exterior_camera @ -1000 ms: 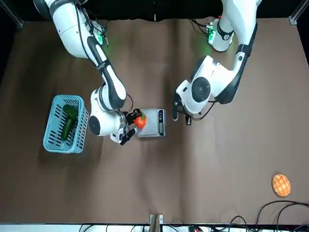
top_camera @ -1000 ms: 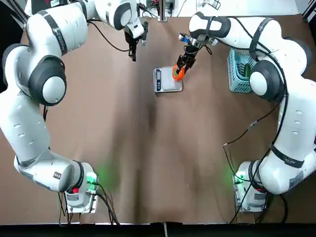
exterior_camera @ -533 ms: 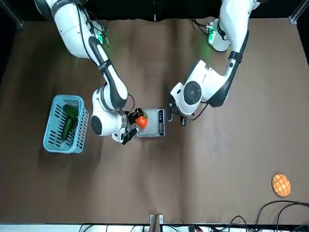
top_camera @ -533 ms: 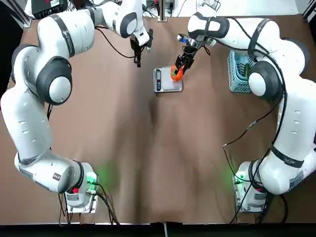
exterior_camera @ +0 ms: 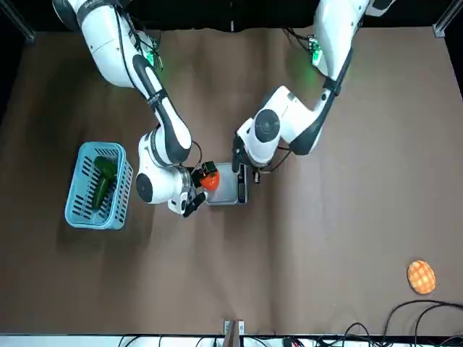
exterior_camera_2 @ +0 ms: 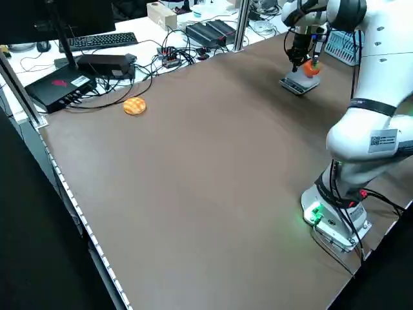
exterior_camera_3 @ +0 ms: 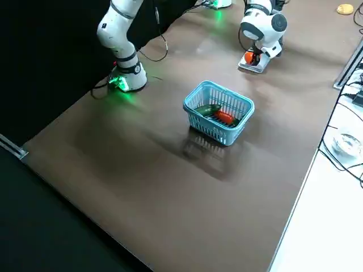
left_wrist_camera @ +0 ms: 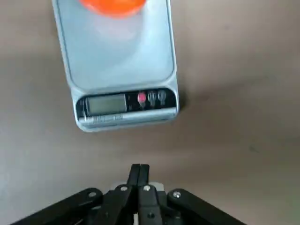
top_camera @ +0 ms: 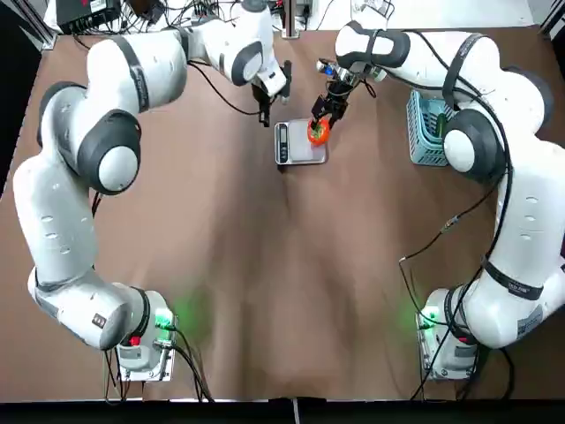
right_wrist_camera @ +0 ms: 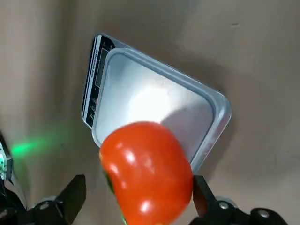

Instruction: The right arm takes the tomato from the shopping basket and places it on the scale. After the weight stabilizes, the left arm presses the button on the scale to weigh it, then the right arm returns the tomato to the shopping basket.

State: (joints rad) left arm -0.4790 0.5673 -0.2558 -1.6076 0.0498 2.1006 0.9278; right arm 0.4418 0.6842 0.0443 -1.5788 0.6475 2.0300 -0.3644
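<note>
We are holding our right gripper (right_wrist_camera: 139,179) open around the tomato (right_wrist_camera: 147,173), the scale (right_wrist_camera: 154,98) lying below, and hovering our closed left gripper (left_wrist_camera: 139,167) near its button strip (left_wrist_camera: 126,103).

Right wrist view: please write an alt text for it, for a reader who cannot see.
A glossy red-orange tomato sits between the open fingers of the right gripper, over the edge of a silver kitchen scale with a dark display strip.
</note>
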